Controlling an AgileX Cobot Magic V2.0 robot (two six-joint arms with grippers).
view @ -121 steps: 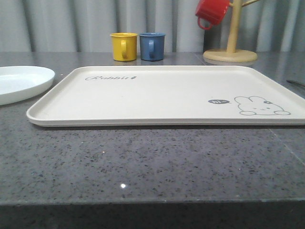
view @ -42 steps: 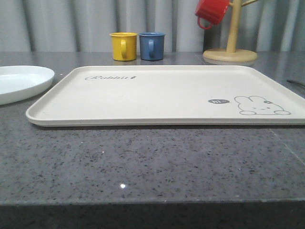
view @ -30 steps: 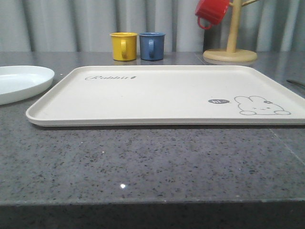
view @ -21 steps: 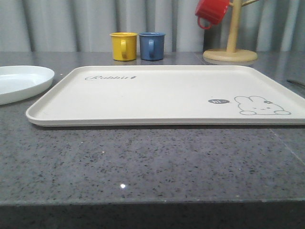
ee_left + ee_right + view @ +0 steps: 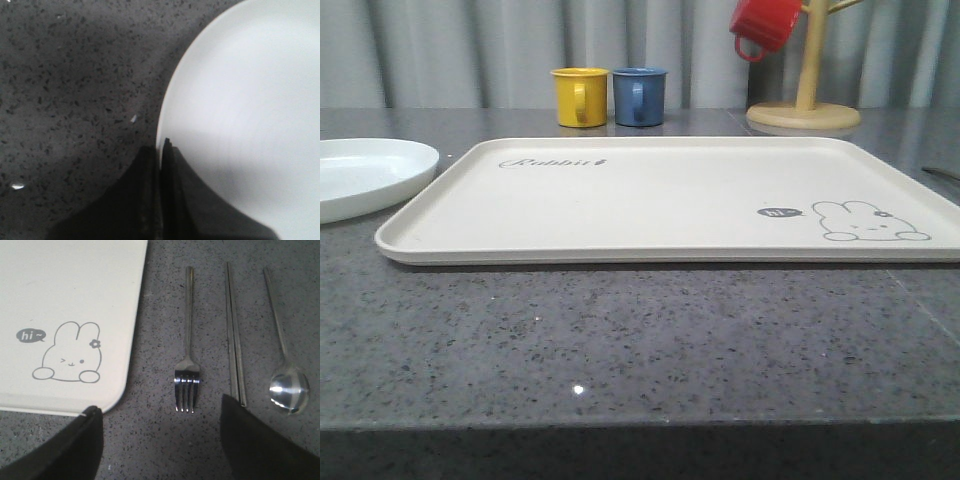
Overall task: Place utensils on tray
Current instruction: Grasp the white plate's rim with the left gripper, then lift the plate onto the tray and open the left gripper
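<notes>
Left hand [image 5: 161, 150] is being held closed at the plate [image 5: 240, 100] rim, seemingly pinching it. Right hand [image 5: 160, 440] is spread wide; fork [image 5: 188, 340], chopsticks [image 5: 234, 335], spoon [image 5: 286, 370] lying beside the tray [image 5: 65, 290].

Black, matte, wedge-shaped gripper fingers [image 5: 255, 440]

A yellow mug [image 5: 580, 97] and a blue mug [image 5: 640, 96] stand side by side, almost touching, at the far edge of the dark speckled stone desk [image 5: 640, 340]. To their right a wooden mug tree [image 5: 805, 90] rests on its round base, with a red mug [image 5: 765, 27] hanging tilted from one peg. Behind them all hangs a pale grey pleated curtain [image 5: 450, 50].
</notes>
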